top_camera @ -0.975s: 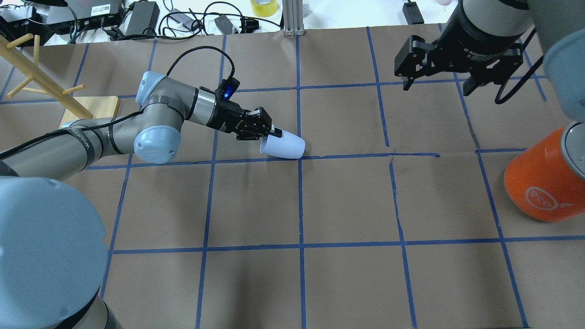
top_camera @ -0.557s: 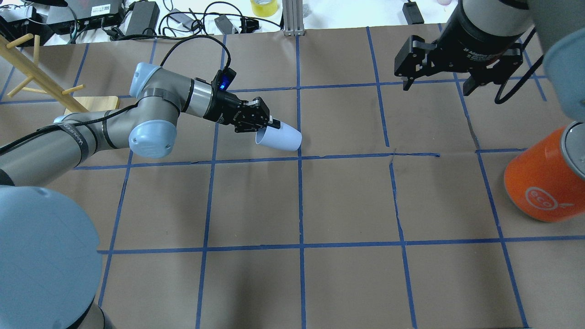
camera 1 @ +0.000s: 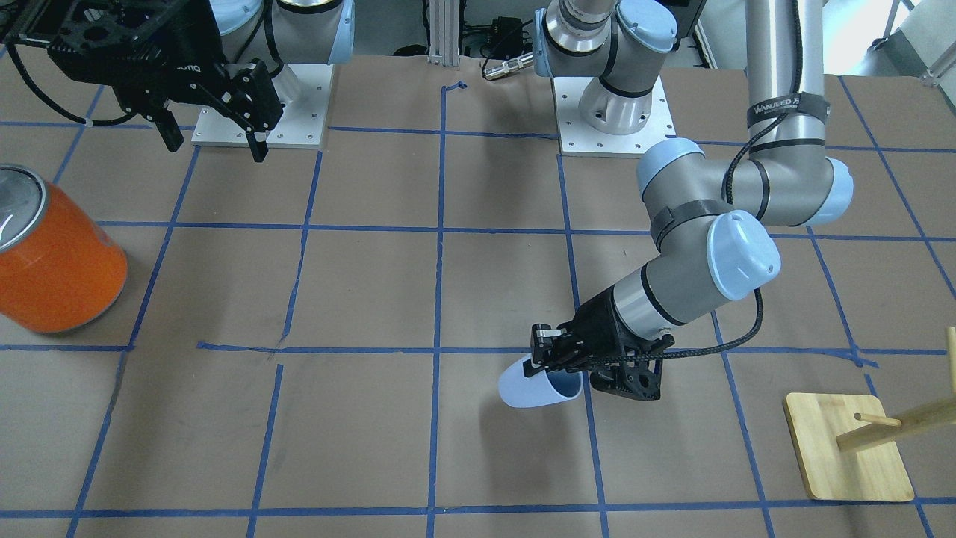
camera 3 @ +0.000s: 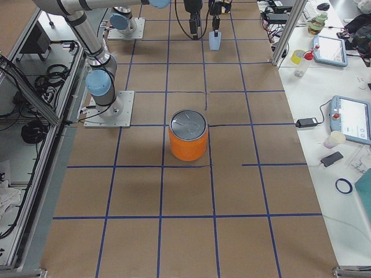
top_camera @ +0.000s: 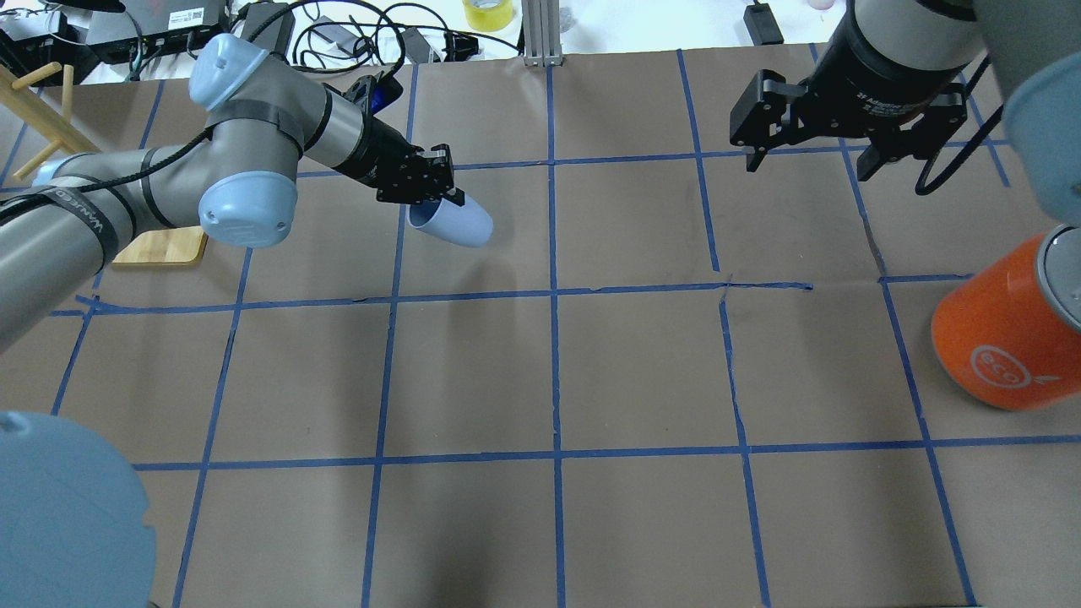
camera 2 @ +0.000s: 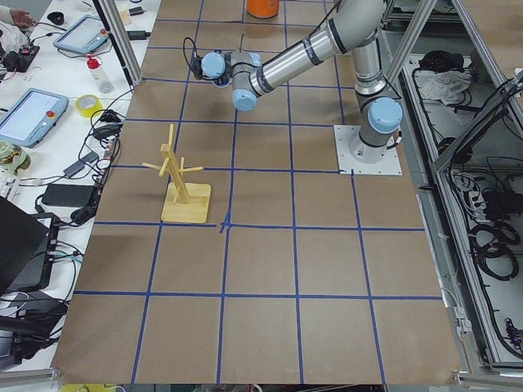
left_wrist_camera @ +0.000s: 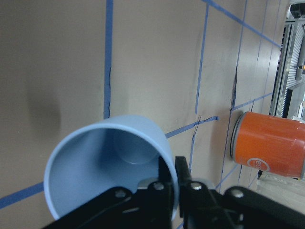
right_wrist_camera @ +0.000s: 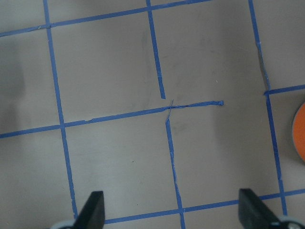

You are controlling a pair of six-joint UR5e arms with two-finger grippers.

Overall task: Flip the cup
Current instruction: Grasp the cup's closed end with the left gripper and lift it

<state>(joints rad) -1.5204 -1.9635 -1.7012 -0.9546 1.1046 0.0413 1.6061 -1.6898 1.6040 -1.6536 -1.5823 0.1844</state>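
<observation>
Pale blue against brown paper: pinching the cup [top_camera: 456, 226] by its rim with the left gripper [top_camera: 452, 204], one finger reaching inside the mouth, the other pressing on the outer wall, jaws drawn in to little more than the wall's thickness. Holding it roughly on its side, mouth turned back toward the wrist camera, closed base pointing away toward the centre tape line. Suspending it clear of the table [top_camera: 642, 371], shadow falling well apart from it in the front-facing view, over the square just left of centre in the second row from the far edge. Hovering the right gripper [top_camera: 811, 169] high over the far right squares, fingers spreading wide, grasping nothing. Standing well apart on the right: orange can [top_camera: 1001, 338] with silver lid. Standing near the left edge, partly hidden behind the left arm: wooden mug tree [camera 1: 848, 448].
</observation>
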